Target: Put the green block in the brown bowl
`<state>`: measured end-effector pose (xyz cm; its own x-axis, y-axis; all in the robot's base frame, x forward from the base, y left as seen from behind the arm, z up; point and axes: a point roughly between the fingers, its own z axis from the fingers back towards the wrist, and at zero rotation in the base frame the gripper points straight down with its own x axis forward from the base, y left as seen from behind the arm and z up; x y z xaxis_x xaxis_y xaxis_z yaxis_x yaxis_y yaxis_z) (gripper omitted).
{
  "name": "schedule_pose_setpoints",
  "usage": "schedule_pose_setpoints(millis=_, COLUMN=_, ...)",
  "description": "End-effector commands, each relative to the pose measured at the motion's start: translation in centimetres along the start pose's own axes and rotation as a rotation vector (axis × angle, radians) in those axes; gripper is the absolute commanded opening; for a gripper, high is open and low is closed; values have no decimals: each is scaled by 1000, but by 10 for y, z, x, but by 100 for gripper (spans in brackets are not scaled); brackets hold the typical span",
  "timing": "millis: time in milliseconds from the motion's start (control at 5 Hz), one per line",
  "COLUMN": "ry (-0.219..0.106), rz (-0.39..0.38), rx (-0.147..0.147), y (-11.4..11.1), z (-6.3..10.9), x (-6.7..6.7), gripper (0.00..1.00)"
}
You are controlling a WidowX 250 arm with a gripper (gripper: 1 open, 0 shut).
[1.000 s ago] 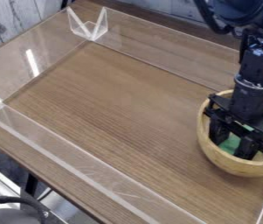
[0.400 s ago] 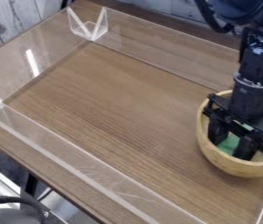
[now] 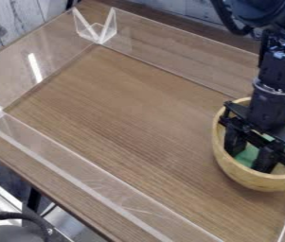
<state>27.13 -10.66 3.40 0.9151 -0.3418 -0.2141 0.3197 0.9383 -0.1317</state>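
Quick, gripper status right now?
Gripper: down inside the brown bowl, jaws apart around the green block; whether it grips the block cannot be told.

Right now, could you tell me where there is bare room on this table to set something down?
Most of the wooden tabletop is bare, from the clear stand at the far edge down to the near clear wall. It is crowded only at the right, where the gripper reaches into the brown bowl over the green block.

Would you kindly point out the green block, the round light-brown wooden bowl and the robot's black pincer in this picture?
Bright green block [image 3: 254, 151]: camera view, green face showing between the fingers.
Round light-brown wooden bowl [image 3: 229, 161]: camera view, near-left rim.
Black pincer [image 3: 262, 149]: camera view, midway between its fingertips, inside the bowl.
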Motion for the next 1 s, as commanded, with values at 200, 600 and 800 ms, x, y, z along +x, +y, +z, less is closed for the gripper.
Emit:
schedule_pose_setpoints(millis=200, ry=-101, rz=11, rx=0, y=3, z=32, x=7, gripper=0)
schedule_pose_setpoints(millis=600, ry=-129, rz=36, rx=15, y=6, z=50, x=3, gripper=100)
schedule_pose_setpoints(millis=800, ry=-193, rz=64, rx=40, y=10, z=79, x=-5, gripper=100)
